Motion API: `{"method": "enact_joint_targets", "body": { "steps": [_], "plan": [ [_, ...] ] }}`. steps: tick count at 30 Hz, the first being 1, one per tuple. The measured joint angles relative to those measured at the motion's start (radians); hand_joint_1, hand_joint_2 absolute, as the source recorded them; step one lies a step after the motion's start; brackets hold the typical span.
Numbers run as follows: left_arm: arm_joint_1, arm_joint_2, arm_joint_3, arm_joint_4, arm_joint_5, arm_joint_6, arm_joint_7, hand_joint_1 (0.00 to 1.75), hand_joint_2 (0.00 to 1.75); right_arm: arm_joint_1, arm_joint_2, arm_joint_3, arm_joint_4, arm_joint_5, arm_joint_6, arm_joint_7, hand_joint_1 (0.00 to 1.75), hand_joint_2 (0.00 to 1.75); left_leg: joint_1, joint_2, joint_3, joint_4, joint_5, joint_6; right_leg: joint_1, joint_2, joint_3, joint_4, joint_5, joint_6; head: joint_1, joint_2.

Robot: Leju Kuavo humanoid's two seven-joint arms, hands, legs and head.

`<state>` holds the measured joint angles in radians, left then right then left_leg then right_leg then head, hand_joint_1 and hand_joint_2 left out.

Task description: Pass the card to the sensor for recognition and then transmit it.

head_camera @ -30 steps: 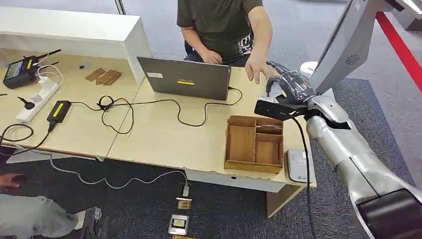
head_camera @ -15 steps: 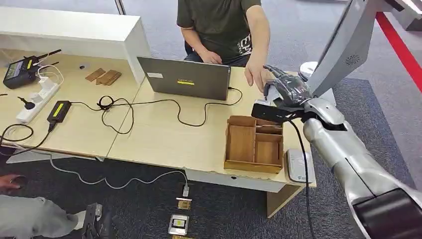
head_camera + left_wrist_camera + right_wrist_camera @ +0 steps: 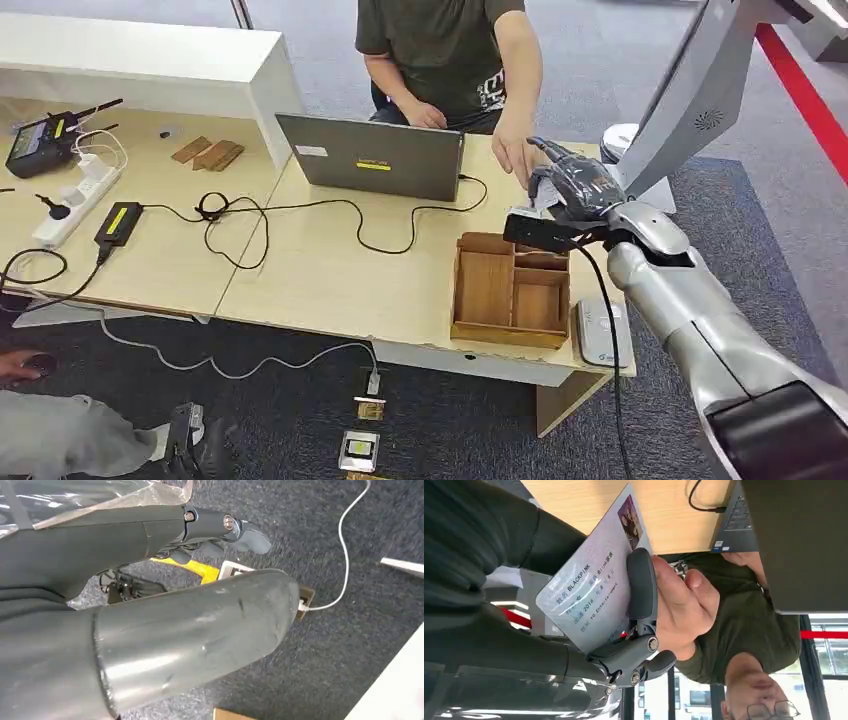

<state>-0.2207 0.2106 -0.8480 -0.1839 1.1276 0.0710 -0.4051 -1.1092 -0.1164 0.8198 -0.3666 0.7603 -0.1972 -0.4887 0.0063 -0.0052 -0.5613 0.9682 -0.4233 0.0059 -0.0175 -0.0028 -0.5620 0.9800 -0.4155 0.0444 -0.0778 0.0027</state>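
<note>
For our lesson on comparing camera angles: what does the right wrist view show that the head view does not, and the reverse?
Right wrist view alone: the card's printed text and photo, pinched by the right hand's fingers.
Head view alone: the wooden tray and the grey sensor.
Both: the laptop, the table, the person's hand at the card.

Glossy plastic card point(image 3: 591, 587) — matt wooden organiser point(image 3: 511, 290) — rough carpet point(image 3: 350, 645)

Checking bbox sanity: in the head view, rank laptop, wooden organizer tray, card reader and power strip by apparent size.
1. laptop
2. wooden organizer tray
3. power strip and card reader: look alike in area, not ranked; the strip is longer and thinner.
</note>
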Motion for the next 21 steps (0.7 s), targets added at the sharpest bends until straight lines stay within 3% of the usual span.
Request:
{"method": "enact_joint_targets", "body": {
  "steps": [1, 2, 3, 12, 21],
  "plan": [
    [-0.001, 0.0, 0.0, 0.0, 0.0, -0.001, 0.001, 0.0, 0.0, 0.0, 0.0, 0.0, 0.0, 0.002, 0.0, 0.0, 1.75, 1.75, 0.0, 0.0, 0.0, 0.0, 0.0, 0.0, 0.0, 0.0, 0.0, 0.0, 0.0, 0.0, 0.0, 0.0],
    [-0.002, 0.0, 0.0, 0.0, 0.0, -0.001, 0.001, 0.0, 0.0, 0.0, -0.001, -0.002, 0.0, 0.005, 0.0, 0.0, 0.07, 1.75, 0.0, 0.0, 0.0, 0.0, 0.0, 0.0, 0.0, 0.0, 0.0, 0.0, 0.0, 0.0, 0.0, 0.0],
    [-0.002, 0.0, 0.0, 0.0, -0.001, -0.001, 0.002, 0.0, 0.0, 0.0, -0.002, -0.002, 0.0, 0.006, 0.0, 0.0, 0.0, 0.0, 0.0, 0.0, 0.0, 0.0, 0.0, 0.0, 0.0, 0.0, 0.0, 0.0, 0.0, 0.0, 0.0, 0.0],
    [0.004, 0.0, 0.0, 0.0, -0.003, 0.007, 0.007, 0.0, 0.0, 0.002, -0.004, -0.006, 0.004, 0.027, 0.02, 0.008, 0.0, 0.0, 0.0, 0.0, 0.0, 0.0, 0.0, 0.0, 0.0, 0.0, 0.0, 0.0, 0.0, 0.0, 0.0, 0.0],
    [0.005, 0.001, 0.0, 0.0, -0.006, 0.01, 0.011, 0.0, 0.0, 0.004, -0.005, -0.026, 0.007, 0.033, -0.077, -0.005, 0.0, 0.0, 0.0, 0.0, 0.0, 0.0, 0.0, 0.0, 0.0, 0.0, 0.0, 0.0, 0.0, 0.0, 0.0, 0.0]
  ]
}}
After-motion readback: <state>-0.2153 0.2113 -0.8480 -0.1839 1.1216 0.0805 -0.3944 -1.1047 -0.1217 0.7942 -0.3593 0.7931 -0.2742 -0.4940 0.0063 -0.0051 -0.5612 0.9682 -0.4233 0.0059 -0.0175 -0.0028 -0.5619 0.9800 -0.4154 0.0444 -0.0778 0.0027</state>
